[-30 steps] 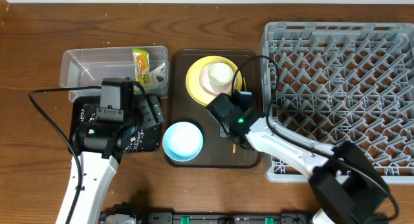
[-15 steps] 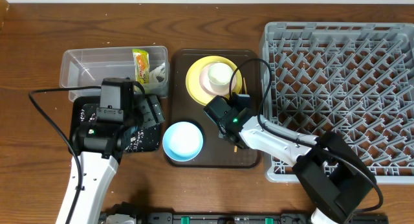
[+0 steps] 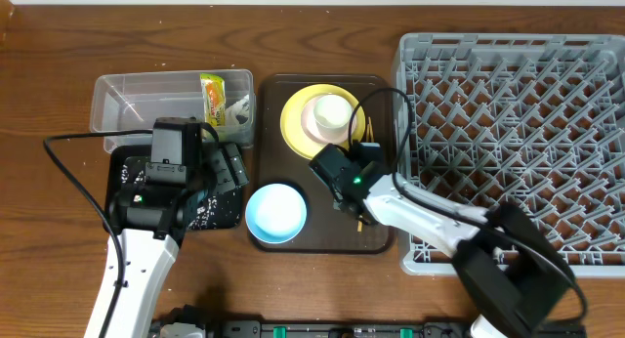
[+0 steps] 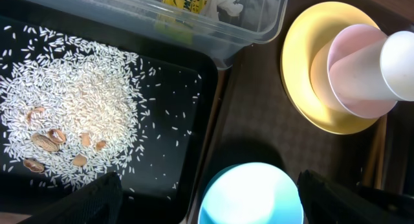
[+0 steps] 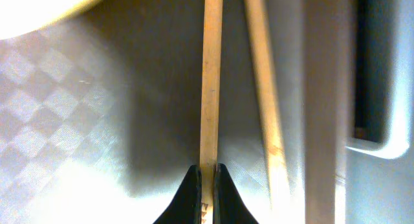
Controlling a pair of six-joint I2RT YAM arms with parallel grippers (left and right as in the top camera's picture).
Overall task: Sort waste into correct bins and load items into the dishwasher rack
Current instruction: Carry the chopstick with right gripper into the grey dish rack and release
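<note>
- Dishwasher rack (image 3: 508, 133): grey lattice crate standing just right of the brown serving tray (image 3: 317, 235), their edges nearly touching.
- Brown serving tray: mid-table, and my reference point for everything below.
- Clear tub (image 3: 137, 108): just left of the tray's far half, wall close to the tray edge.
- Black tray (image 4: 194, 159): left of the serving tray's near half, in front of the tub, largely under the left arm in the overhead view.
- Left gripper (image 4: 207, 198): hangs over the black tray's right edge, fingers spread wide and gripping nothing, with the blue bowl below and between them.
- Yellow plate (image 3: 293, 123): on the serving tray's far half.
- Blue bowl (image 3: 276, 211): on the tray's near left corner, mouth up.
- Pink bowl (image 4: 343, 75): sits on the plate.
- White cup (image 3: 332, 111): inside the pink bowl.
- Chopsticks (image 5: 211, 75): lie along the serving tray's right side, beside the plate, slightly splayed.
- Right gripper (image 5: 207, 179): low over the tray's right side, fingertips pressed together on the near end of one stick. The other stick (image 5: 262, 88) lies free just beside it.
- Snack wrapper (image 3: 213, 96): in the tub, at the end nearest the serving tray.
- White paper scrap (image 3: 239, 108): same tub corner, touching the wrapper.
- Rice (image 4: 71, 114): spread over the black tray, with a few brown bits (image 4: 45, 141) among the grains.
</note>
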